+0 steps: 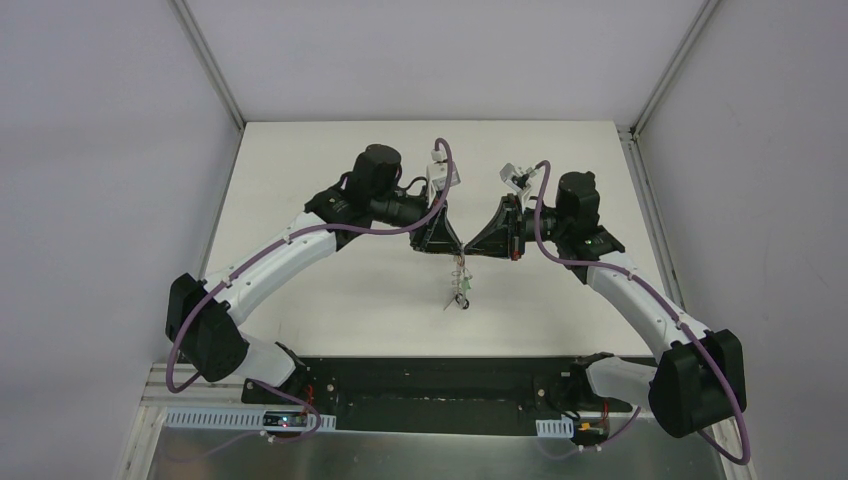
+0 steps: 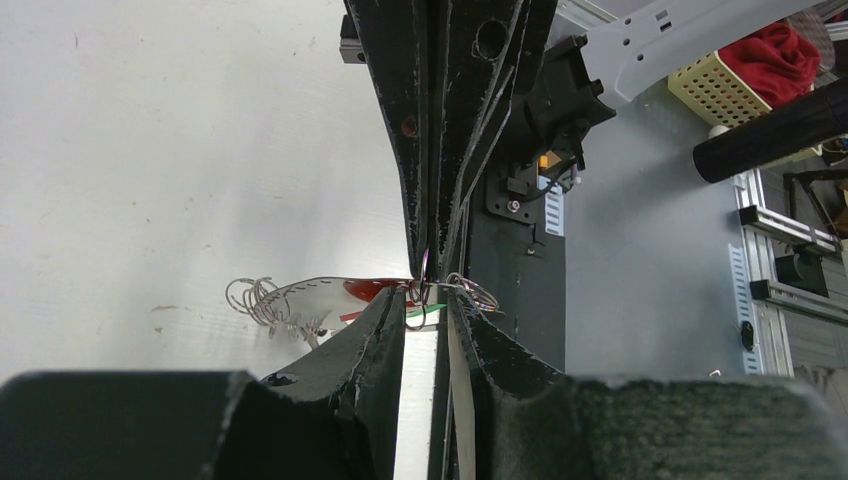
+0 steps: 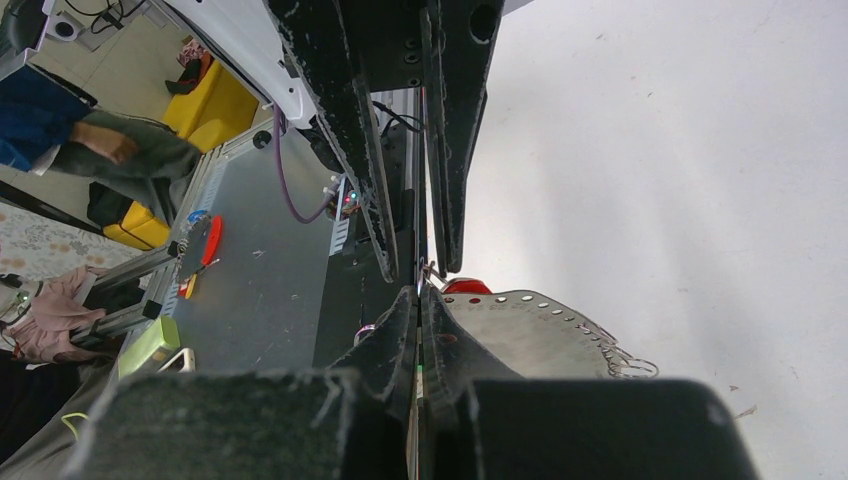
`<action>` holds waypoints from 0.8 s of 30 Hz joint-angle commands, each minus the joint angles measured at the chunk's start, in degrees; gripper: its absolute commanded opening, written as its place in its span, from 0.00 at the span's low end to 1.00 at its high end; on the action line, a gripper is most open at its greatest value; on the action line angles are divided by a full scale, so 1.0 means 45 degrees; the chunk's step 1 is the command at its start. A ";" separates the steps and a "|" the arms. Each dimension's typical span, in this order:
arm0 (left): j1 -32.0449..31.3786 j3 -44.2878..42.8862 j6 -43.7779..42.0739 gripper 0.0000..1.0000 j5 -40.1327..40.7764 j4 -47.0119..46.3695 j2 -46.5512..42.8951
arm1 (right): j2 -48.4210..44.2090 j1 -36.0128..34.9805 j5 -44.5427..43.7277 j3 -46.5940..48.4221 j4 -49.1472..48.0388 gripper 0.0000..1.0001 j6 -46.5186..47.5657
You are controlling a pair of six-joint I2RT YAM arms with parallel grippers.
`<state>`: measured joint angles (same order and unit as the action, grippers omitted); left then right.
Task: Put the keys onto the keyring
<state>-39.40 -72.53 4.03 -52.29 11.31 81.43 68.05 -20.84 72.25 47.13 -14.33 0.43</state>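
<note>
The two arms meet tip to tip above the middle of the table [image 1: 330,300]. A small cluster of keys [image 1: 461,285] and wire hangs from that meeting point toward 6 o'clock in the top view, its lowest part well clear of the surface.

The right gripper [image 3: 420,305] has its fingers pressed flat together, and it appears to pinch the thin wire of the keyring [image 2: 256,298]. In the left wrist view the ring's curls show at 9 o'clock from the fingertips, with another wire loop just at 3 o'clock.

The left gripper [image 2: 425,318] faces the right one, its fingers a little apart. The green key [image 2: 428,310] and some wire lie in the narrow gap. Whether the pads press on the key or only flank it cannot be told.

The red key [image 2: 368,289] sits just at 9 o'clock of that gap, its silver blade pointing away toward the curls. The right wrist view shows its red head at 3 o'clock from the right fingertips. No black key can be made out.

The step in hand looks like the threading itself, with one arm steadying the ring in the air while the other takes a key. Whether any key already rides on the wire is too tangled to read.

The next move likely calls for a firm pinch on the green head. After that comes a small, careful turn to line the key's hole up with the ring's free end, while the right arm keeps the wire steady. The parts are thin and crowded, so a slip or a snag on the neighbouring red key is the main risk.
</note>
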 commanded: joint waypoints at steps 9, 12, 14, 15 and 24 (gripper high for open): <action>-0.0151 0.0021 0.0329 0.17 -0.0500 -0.0465 0.0234 | -0.0201 0.0100 0.0136 0.0161 -0.0746 0.00 -0.0056; -0.0165 -0.0088 0.0388 0.14 -0.0528 -0.0496 0.0300 | -0.0181 0.0117 0.0119 0.0132 -0.0774 0.00 -0.0056; -0.0171 -0.0159 0.0431 0.12 -0.0556 -0.0502 0.0351 | -0.0172 0.0112 0.0117 0.0131 -0.0780 0.00 -0.0056; -0.0171 -0.0184 0.0451 0.11 -0.0580 -0.0514 0.0360 | -0.0173 0.0103 0.0107 0.0126 -0.0781 0.00 -0.0056; -0.0171 -0.0363 0.0422 0.00 -0.0449 -0.0375 0.0319 | -0.0123 0.0104 -0.0171 0.0039 -0.0756 0.00 -0.0031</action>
<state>-39.40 -72.23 6.04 -53.04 10.55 83.13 68.07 -20.49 71.79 46.98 -14.31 0.45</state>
